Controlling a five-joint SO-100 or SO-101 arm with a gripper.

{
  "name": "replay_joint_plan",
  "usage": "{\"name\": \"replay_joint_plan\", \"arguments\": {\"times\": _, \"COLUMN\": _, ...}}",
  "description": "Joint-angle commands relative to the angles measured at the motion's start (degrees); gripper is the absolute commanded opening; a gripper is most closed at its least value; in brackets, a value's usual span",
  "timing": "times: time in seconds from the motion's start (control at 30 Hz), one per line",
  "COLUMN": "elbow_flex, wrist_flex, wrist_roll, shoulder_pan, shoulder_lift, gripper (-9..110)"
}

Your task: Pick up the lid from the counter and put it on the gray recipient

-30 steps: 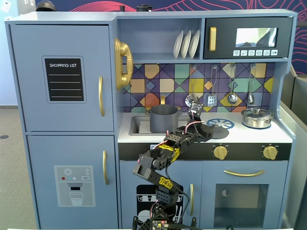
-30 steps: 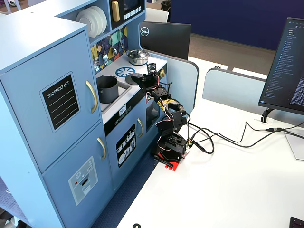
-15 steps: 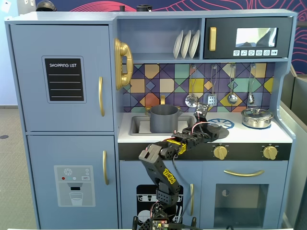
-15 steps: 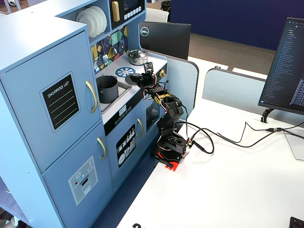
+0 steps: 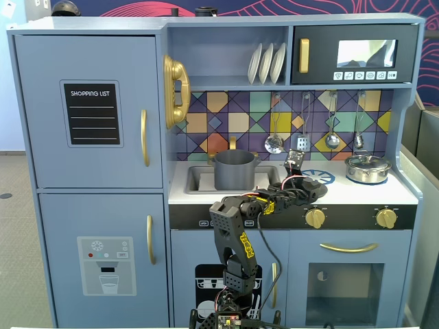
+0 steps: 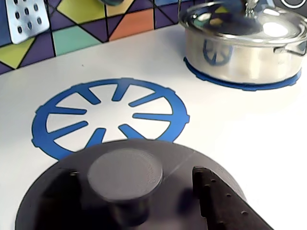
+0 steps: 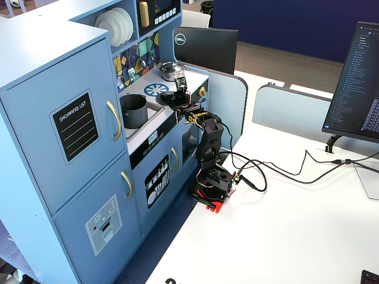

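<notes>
The lid (image 6: 129, 187) is seen in the wrist view lying flat on the white worktop (image 6: 249, 129), its far edge overlapping the near rim of the blue-and-white burner print (image 6: 110, 115). Its round centre knob (image 6: 124, 173) stands between two dark fingers of the pincer (image 6: 144, 201): one finger (image 6: 218, 199) is seen clearly to the right of the knob, apart from it, while the other, on the left, is only a blurred dark shape. The jaws are thus spread wider than the knob, and nothing is gripped; whether the fingertips rest on the disc cannot be told.

In a fixed view from the front, the pincer (image 5: 309, 188) is reached out low over the worktop (image 5: 384, 195), with the lid (image 5: 312, 187) under it just in front of the burner print (image 5: 317, 175). The gray recipient (image 5: 234, 169) stands uncovered in the sink to the left of the lid, well apart from it. The shiny steel pot (image 5: 368, 168) with its own lid stands on the right burner.

In the fixed view from the side, the arm (image 7: 208, 142) is seen stretched from its base on the white desk up to the toy kitchen's worktop.
</notes>
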Motion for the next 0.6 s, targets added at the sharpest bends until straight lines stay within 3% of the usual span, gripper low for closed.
{"name": "replay_joint_plan", "arguments": {"times": 0.0, "elbow_flex": -5.1, "wrist_flex": -2.3, "wrist_roll": -0.4, "shoulder_pan": -0.9, "shoulder_lift": -1.1, "gripper": 10}}
{"name": "replay_joint_plan", "arguments": {"times": 0.07, "elbow_flex": -5.4, "wrist_flex": -2.3, "wrist_roll": -1.0, "shoulder_pan": -1.3, "shoulder_lift": -2.3, "gripper": 0}}
{"name": "replay_joint_plan", "arguments": {"times": 0.57, "elbow_flex": -9.1, "wrist_flex": -2.8, "wrist_roll": -1.9, "shoulder_pan": -2.8, "shoulder_lift": 0.4, "gripper": 0}}
